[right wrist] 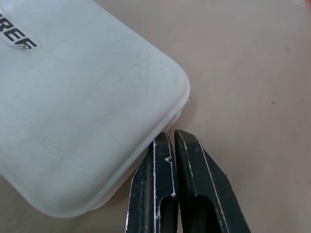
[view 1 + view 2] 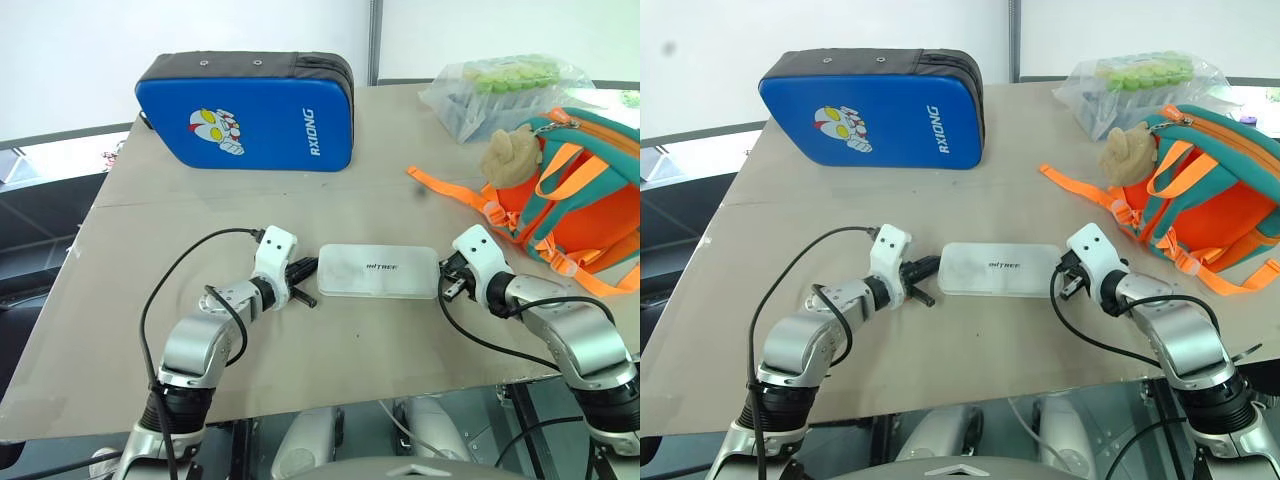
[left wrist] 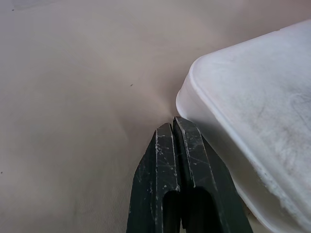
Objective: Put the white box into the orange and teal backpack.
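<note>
Box (image 2: pixel 378 271) lies flat on the table (image 2: pixel 150 230) btwn the 2 claws, backpack (image 2: pixel 590 200) well off past the right claw (image 2: pixel 447 277). Left claw (image 2: pixel 304 280) and right one are both clenched, empty, tips right at the box's short ends. Looks stiff, smooth plastic, prob light and slippery, so imo squeeze it end to end w/ both.

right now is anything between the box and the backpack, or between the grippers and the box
Nothing visible blocks either. The left gripper and right gripper, both shut, sit at opposite short ends of the box with no object between. From the box to the backpack there is bare table; only the right arm and loose orange straps lie near that path.
</note>
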Robot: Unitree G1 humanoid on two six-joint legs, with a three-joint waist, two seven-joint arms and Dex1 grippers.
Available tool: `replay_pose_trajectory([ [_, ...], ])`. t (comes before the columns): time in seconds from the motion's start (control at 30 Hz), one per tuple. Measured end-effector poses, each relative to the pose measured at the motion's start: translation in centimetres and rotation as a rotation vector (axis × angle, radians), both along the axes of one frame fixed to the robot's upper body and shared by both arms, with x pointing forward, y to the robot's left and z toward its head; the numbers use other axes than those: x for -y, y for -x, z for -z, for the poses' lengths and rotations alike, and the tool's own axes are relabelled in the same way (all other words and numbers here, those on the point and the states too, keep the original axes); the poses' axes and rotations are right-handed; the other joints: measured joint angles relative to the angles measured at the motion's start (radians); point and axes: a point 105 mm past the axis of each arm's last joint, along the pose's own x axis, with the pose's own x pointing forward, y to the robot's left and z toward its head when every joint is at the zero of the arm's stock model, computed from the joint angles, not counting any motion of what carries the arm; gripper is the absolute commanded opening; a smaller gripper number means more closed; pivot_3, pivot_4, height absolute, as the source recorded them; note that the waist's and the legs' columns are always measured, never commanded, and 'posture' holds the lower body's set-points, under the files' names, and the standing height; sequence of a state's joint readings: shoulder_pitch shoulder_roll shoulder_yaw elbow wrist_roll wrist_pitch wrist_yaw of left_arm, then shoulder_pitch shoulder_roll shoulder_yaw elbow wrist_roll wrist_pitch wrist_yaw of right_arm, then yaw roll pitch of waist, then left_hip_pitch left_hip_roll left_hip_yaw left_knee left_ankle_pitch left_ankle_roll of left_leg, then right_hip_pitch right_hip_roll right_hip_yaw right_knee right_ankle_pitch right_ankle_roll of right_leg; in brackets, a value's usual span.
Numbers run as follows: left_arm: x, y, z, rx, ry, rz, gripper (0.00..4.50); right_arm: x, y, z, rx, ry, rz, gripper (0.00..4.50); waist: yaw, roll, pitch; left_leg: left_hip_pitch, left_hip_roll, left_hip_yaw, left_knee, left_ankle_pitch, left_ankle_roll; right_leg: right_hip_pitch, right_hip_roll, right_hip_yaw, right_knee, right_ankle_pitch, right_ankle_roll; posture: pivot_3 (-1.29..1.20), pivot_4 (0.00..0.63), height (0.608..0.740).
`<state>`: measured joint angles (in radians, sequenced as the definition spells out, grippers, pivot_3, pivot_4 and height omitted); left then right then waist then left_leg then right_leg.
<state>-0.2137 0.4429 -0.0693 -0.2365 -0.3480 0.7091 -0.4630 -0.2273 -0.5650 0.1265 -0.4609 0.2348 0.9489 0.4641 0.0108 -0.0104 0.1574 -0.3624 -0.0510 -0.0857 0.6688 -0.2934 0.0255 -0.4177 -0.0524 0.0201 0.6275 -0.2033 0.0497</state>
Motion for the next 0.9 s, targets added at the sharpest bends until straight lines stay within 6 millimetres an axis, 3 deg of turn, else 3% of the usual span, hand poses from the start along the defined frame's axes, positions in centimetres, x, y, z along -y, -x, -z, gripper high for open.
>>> replay_pose_trajectory([
  [0.07,-0.1,0.1,-0.1,-0.02,0.025,0.03,0.04,0.2,0.2,0.2,-0.004,-0.003,0.017,0.0,0.0,0.0,0.0,0.0,0.0,0.0,0.0,0.0,0.0,0.0,0.0,0.0,0.0,0.0,0.0,0.0,0.15,0.74],
  [0.2,-1.2,0.7,-0.4,-0.095,0.061,0.081,1.56,0.5,0.2,0.3,0.004,0.013,0.037,0.0,-0.004,0.0,0.0,0.0,0.0,0.0,0.0,0.0,0.0,0.0,0.0,0.0,0.0,0.0,0.0,0.0,0.15,0.74],
  [0.23,-1.4,0.8,-0.4,-0.102,0.063,0.085,1.69,0.5,0.2,0.3,0.004,0.014,0.038,0.0,-0.008,0.0,0.0,0.0,0.0,0.0,0.0,0.0,0.0,0.0,0.001,0.0,0.0,0.0,0.0,0.0,0.15,0.74],
  [0.3,-3.1,1.2,-0.8,-0.161,0.07,0.106,2.36,0.4,0.2,0.2,0.011,0.011,0.031,0.0,-0.023,0.0,0.0,0.0,0.002,0.0,0.0,0.0,0.0,0.0,0.002,0.0,0.0,0.0,0.0,0.0,0.15,0.74],
  [0.4,-6.3,2.0,-1.6,-0.276,0.103,0.076,3.74,0.8,0.3,0.3,0.011,0.022,0.029,0.0,-0.035,0.001,0.001,0.001,0.002,0.0,-0.001,0.0,0.0,-0.001,0.006,0.0,0.001,0.0,0.0,0.0,0.15,0.74],
  [0.47,-6.8,2.4,-2.0,-0.332,0.146,0.073,4.47,0.9,0.3,0.3,0.011,0.023,0.032,0.0,-0.035,0.002,0.001,0.001,0.002,-0.001,-0.001,-0.002,0.004,-0.001,0.005,-0.001,0.001,0.0,0.0,0.0,0.15,0.74],
  [0.6,-6.8,3.4,-2.8,-0.512,0.287,0.067,4.47,1.0,0.3,0.2,0.016,0.027,0.02,0.0,-0.034,0.002,0.001,0.001,0.001,-0.001,0.0,-0.002,0.004,0.0,0.005,-0.001,0.001,0.0,0.001,0.0,0.15,0.74],
  [0.7,-4.4,3.5,-2.8,-0.636,0.45,0.101,4.47,1.0,0.4,0.2,0.018,0.027,0.007,0.0,-0.023,0.001,0.001,-0.001,0.0,-0.002,0.0,0.0,0.0,0.0,0.004,-0.002,0.0,0.0,0.001,0.0,0.15,0.74],
  [0.9,-1.7,3.4,-2.1,-0.674,0.546,0.115,4.47,0.9,0.5,0.1,0.022,0.029,-0.019,0.0,-0.02,0.002,0.001,0.0,0.0,-0.002,0.0,0.0,-0.001,-0.001,-0.002,-0.001,0.001,0.0,0.001,0.0,0.15,0.74],
])
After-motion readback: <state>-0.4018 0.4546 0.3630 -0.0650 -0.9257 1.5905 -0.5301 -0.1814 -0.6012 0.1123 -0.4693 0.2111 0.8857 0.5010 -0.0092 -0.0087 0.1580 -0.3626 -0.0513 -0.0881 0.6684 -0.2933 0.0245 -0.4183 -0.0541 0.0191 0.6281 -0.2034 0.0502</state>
